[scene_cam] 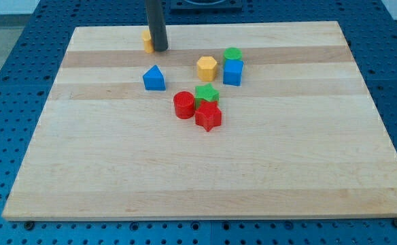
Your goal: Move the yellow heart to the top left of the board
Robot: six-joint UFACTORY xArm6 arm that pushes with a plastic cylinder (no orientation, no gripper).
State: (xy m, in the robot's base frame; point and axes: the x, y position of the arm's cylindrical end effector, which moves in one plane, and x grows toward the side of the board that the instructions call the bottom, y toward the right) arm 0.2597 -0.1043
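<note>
The yellow heart [147,40] lies near the view's top edge of the board, left of centre, mostly hidden behind my rod. My tip [160,49] rests on the board against the heart's right side. A blue house-shaped block [153,78] sits below them. A yellow hexagon [206,68] lies further right.
A green round block [233,54] sits just above a blue cube [232,72]. A red cylinder [183,105], a green block [206,93] and a red star [209,117] cluster near the board's centre. The wooden board [205,177] lies on a blue perforated table.
</note>
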